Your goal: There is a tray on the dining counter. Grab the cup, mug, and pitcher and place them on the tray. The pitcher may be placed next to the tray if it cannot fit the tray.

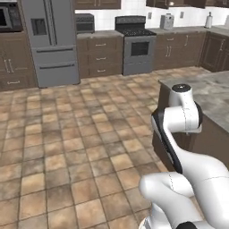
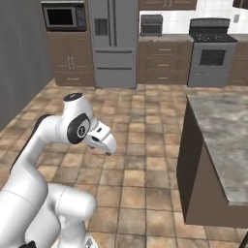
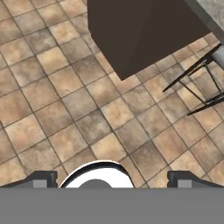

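Between the two dark fingertips, bare air: end effector [image 3: 113, 178] spread to full width, pinching nothing, touching nothing. Directly below it, brown floor tiles [image 3: 65, 109]. Beyond the tips, toward the top of the hand view, the dark brown corner of the dining bench [image 3: 140, 30], well apart from the end effector and off to its side, with the marbled top [image 2: 223, 140] lower than the hand. Just past that corner, thin dark legs [image 3: 197, 83], probably a stool.

Whereabouts of tray, cup, mug and pitcher relative to the end effector: cannot tell from here; likely a search along the bench first.

Judged from the task alone: cup light, rigid, smooth and tapered, so best pinched across the wall below the rim. Mug a little heavier and round, best taken across the body or over the rim, clear of the handle. Pitcher tallest and tippiest, best gripped at the narrow neck or just under it. All hard, possibly slippery, none needing a wider spread than now
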Available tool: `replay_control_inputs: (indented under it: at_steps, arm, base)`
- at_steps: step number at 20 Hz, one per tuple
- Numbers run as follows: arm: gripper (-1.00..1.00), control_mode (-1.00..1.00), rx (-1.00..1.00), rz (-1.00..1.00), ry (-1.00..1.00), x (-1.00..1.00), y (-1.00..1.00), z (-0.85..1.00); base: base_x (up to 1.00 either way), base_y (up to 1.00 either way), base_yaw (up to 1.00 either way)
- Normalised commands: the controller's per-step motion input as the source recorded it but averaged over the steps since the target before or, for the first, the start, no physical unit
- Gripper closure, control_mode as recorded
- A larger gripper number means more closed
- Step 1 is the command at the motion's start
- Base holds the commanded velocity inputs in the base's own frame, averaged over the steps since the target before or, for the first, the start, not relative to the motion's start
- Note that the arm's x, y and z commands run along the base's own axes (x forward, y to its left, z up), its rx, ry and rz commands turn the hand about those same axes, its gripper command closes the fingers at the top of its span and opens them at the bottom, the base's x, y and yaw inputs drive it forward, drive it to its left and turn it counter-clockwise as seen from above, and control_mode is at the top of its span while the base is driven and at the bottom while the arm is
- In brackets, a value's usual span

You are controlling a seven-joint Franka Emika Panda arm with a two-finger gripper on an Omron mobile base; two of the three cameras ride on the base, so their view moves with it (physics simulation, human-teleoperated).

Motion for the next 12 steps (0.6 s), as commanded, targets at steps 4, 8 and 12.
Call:
replay_control_inputs:
  at_steps: [4,8,12]
  arm:
    - [-1.0,1.0,0.0,0.0,0.0,0.0,0.0,0.0]
    - [-1.0,1.0,0.0,0.0,0.0,0.0,0.0,0.0]
    - [-1.0,1.0,0.0,0.0,0.0,0.0,0.0,0.0]
  base:
    - [0.8,0.32,-0.06]
    - [0.82,0.31,-0.06]
    - [0.83,0.31,-0.05]
